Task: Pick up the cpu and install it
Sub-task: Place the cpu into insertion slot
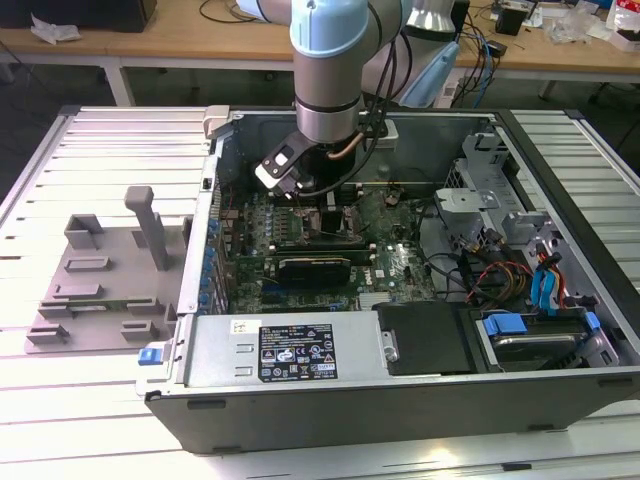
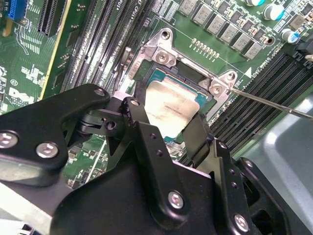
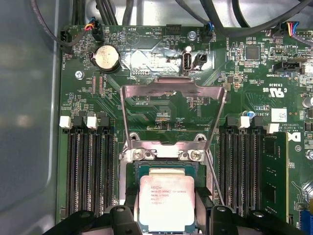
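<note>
The cpu, a silver-topped square chip, sits between my black fingers just over the open motherboard socket. The gripper is part open, its fingers at the cpu's two opposite edges. In the second wrist view the cpu lies tilted low inside the socket frame, gripper around it. The socket's metal load plate stands swung open, and its thin lever wire sticks out sideways. In the exterior view the arm's wrist reaches down into the open computer case.
Rows of black memory slots flank the socket on both sides. A grey plastic tray lies at the exterior view's left of the case. A power supply, drive bays and loose cables fill the case's near and right parts.
</note>
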`<state>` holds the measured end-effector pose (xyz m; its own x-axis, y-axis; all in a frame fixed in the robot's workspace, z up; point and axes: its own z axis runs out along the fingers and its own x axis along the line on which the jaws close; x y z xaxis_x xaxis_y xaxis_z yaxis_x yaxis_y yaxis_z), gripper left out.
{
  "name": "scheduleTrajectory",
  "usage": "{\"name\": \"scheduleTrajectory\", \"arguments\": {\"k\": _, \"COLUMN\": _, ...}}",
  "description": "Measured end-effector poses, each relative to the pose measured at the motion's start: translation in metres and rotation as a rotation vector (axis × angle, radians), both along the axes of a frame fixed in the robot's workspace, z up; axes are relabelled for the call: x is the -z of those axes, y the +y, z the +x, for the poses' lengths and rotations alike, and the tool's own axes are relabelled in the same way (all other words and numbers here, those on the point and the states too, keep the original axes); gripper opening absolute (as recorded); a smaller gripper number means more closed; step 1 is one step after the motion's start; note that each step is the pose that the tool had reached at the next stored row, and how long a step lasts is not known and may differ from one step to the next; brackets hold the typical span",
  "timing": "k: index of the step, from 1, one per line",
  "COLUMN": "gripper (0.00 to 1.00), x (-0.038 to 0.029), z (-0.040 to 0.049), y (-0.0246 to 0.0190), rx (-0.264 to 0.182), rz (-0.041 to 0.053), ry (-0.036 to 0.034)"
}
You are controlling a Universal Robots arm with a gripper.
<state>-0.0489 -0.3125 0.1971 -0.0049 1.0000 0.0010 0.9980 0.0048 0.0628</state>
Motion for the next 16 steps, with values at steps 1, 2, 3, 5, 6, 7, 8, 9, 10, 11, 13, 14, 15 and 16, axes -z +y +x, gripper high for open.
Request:
{"name": "scheduleTrajectory", "arguments": {"k": 1, "gripper": 0.55, "x": 0.0001, "z": 0.0001, "y": 0.0, "rx": 0.0, "rz": 0.0, "ry": 0.0001}}
{"name": "scheduleTrajectory", "arguments": {"k": 2, "gripper": 0.55, "x": 0.0001, "z": 0.0002, "y": 0.0, "rx": 0.0, "rz": 0.0001, "ry": 0.0002}}
{"name": "scheduleTrajectory", "arguments": {"k": 3, "gripper": 0.55, "x": 0.0002, "z": 0.0004, "y": 0.0, "rx": 0.0, "rz": 0.0001, "ry": 0.0}}
{"name": "scheduleTrajectory", "arguments": {"k": 5, "gripper": 0.55, "x": 0.0008, "z": 0.0008, "y": 0.0002, "rx": 0.0, "rz": 0.0009, "ry": -0.0006}}
{"name": "scheduleTrajectory", "arguments": {"k": 6, "gripper": 0.61, "x": -0.0002, "z": 0.0007, "y": 0.0, "rx": 0.0, "rz": 0.0001, "ry": -0.0001}}
{"name": "scheduleTrajectory", "arguments": {"k": 7, "gripper": 0.61, "x": -0.0069, "z": 0.0007, "y": 0.0, "rx": 0.0, "rz": 0.0002, "ry": -0.0001}}
{"name": "scheduleTrajectory", "arguments": {"k": 8, "gripper": 0.61, "x": -0.0107, "z": 0.0007, "y": 0.0001, "rx": 0.0, "rz": 0.0004, "ry": -0.0002}}
{"name": "scheduleTrajectory", "arguments": {"k": 9, "gripper": 0.6, "x": -0.0108, "z": 0.0007, "y": 0.0, "rx": 0.0, "rz": 0.0002, "ry": -0.0002}}
{"name": "scheduleTrajectory", "arguments": {"k": 10, "gripper": 0.47, "x": -0.0109, "z": 0.0007, "y": 0.0, "rx": 0.0, "rz": 0.0003, "ry": -0.0001}}
{"name": "scheduleTrajectory", "arguments": {"k": 11, "gripper": 0.29, "x": -0.0109, "z": 0.0007, "y": 0.0, "rx": 0.0, "rz": 0.0002, "ry": -0.0001}}
{"name": "scheduleTrajectory", "arguments": {"k": 13, "gripper": 0.11, "x": -0.011, "z": 0.0007, "y": 0.0, "rx": 0.0, "rz": 0.0002, "ry": -0.0001}}
{"name": "scheduleTrajectory", "arguments": {"k": 14, "gripper": 0.11, "x": -0.011, "z": 0.0007, "y": 0.0, "rx": 0.0, "rz": 0.0002, "ry": -0.0001}}
{"name": "scheduleTrajectory", "arguments": {"k": 15, "gripper": 0.11, "x": -0.011, "z": 0.0007, "y": 0.0, "rx": 0.0, "rz": 0.0002, "ry": -0.0002}}
{"name": "scheduleTrajectory", "arguments": {"k": 16, "gripper": 0.11, "x": -0.0111, "z": 0.0007, "y": 0.0, "rx": 0.0, "rz": 0.0002, "ry": -0.0001}}
